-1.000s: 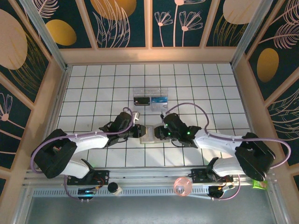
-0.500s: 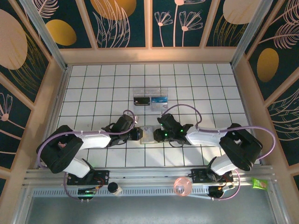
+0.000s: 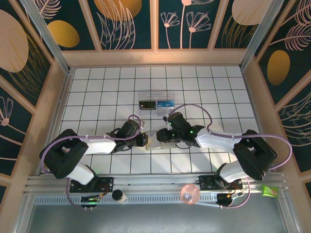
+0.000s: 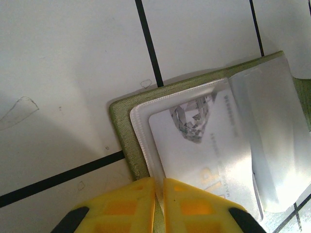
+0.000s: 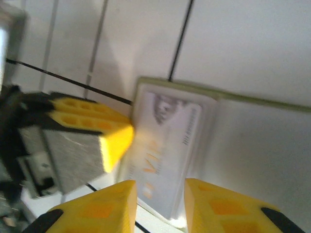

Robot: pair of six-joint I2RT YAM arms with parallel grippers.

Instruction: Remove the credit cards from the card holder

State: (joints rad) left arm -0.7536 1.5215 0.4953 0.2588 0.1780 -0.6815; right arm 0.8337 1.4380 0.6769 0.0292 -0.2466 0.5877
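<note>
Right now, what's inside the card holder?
The open card holder shows a pale card with a diamond graphic, tucked in a clear sleeve. A clear flap lies over part of it. Any cards underneath are covered.

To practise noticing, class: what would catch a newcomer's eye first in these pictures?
An olive-green folding card holder lies open on the white gridded table, a white VIP card showing through its clear sleeve. The left arm's yellow fingers are closing at its edge, while the right arm's yellow fingers stand apart near the card.
</note>
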